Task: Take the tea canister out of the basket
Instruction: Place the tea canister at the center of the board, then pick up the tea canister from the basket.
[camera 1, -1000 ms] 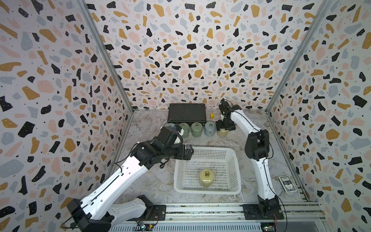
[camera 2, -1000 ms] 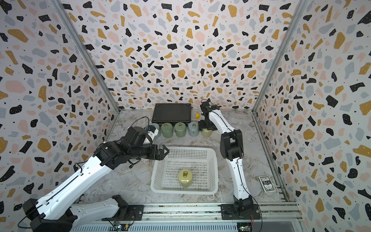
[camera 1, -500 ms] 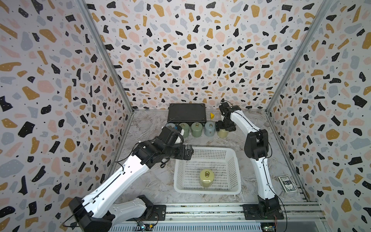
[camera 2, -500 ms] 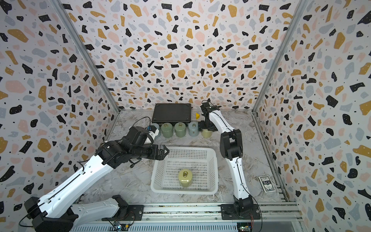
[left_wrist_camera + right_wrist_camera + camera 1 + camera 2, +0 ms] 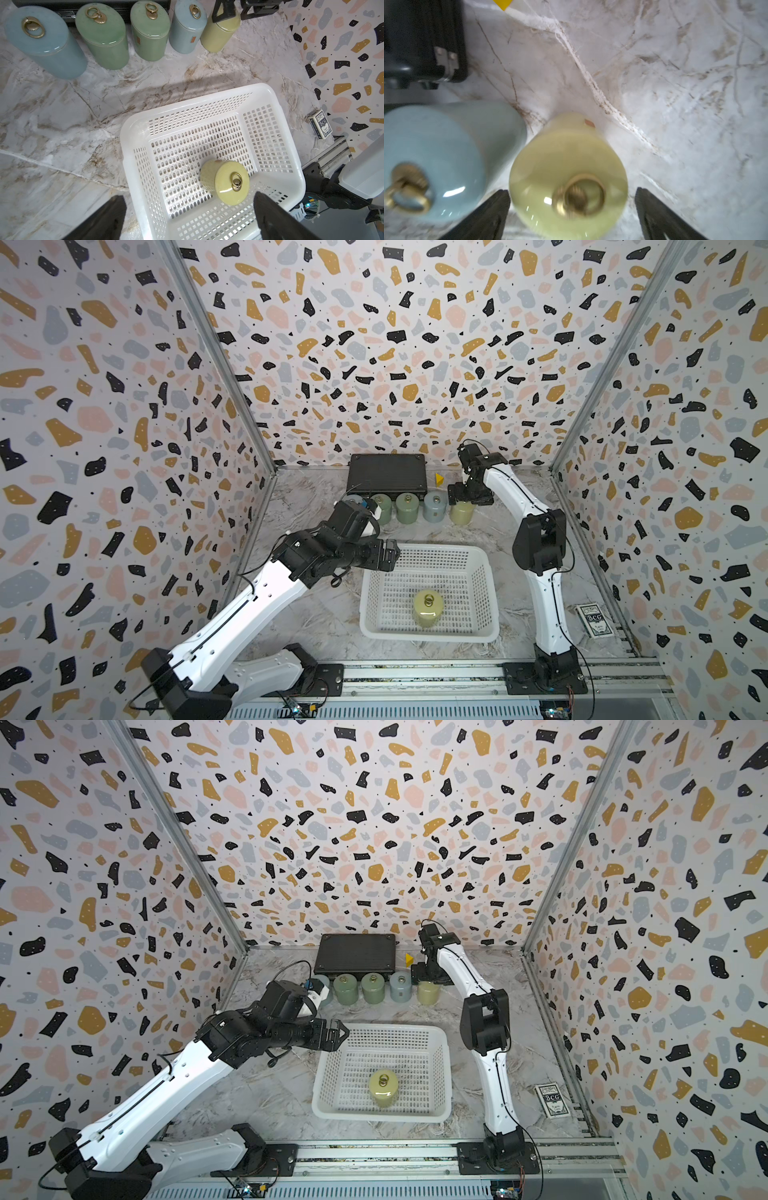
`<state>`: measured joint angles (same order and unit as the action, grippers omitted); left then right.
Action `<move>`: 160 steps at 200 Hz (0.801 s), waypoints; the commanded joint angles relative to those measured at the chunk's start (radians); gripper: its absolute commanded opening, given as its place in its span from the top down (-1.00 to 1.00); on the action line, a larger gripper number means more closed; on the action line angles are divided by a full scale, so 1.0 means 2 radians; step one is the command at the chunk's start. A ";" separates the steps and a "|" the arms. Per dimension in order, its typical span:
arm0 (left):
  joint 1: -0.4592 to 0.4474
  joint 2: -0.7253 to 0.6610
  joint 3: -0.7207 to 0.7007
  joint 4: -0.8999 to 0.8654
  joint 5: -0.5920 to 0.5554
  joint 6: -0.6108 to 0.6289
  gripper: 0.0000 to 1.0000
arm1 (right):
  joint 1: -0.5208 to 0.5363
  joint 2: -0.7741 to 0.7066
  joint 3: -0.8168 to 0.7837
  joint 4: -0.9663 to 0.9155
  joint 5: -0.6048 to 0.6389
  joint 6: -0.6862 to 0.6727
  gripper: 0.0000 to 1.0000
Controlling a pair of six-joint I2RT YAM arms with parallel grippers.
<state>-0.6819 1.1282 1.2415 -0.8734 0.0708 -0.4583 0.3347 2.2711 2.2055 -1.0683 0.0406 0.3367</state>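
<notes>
The white basket (image 5: 428, 548) (image 5: 390, 1028) (image 5: 133, 135) sits in the middle of the marble floor. One pale yellow tea canister (image 5: 428, 608) (image 5: 383, 1088) (image 5: 228, 182) with a brass ring stands upright inside it, near the front. My left gripper (image 5: 392, 556) (image 5: 338, 1033) (image 5: 188, 196) hovers open above the basket's back left corner and holds nothing. My right gripper (image 5: 465, 499) (image 5: 572, 191) is open at the back. Its fingers stand either side of another yellow canister (image 5: 462, 512) (image 5: 550, 162), which rests on the floor.
The other yellow canister ends a row with a blue canister (image 5: 435, 506), two green ones (image 5: 407, 508) and another blue one (image 5: 41, 41). Behind the row lie a black hard case (image 5: 387, 475) and a small yellow wedge (image 5: 439, 478). A card deck (image 5: 592, 619) lies front right.
My right gripper has opened and let go of the yellow canister at the right end of the row. The left arm has barely moved.
</notes>
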 commanded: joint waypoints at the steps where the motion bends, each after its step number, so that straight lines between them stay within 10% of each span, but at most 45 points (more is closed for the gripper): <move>1: -0.001 -0.011 -0.009 0.017 0.011 0.011 -0.99 | -0.001 -0.097 -0.038 0.015 -0.004 0.008 -0.99; 160: -0.146 0.011 -0.129 0.093 -0.035 -0.044 -1.00 | 0.073 -0.609 -0.535 0.064 -0.202 -0.008 -0.99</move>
<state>-0.9287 1.1290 1.0092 -0.7460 0.0486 -0.5064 0.4480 1.1866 1.2121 -0.9138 -0.2695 0.3424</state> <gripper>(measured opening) 0.997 0.993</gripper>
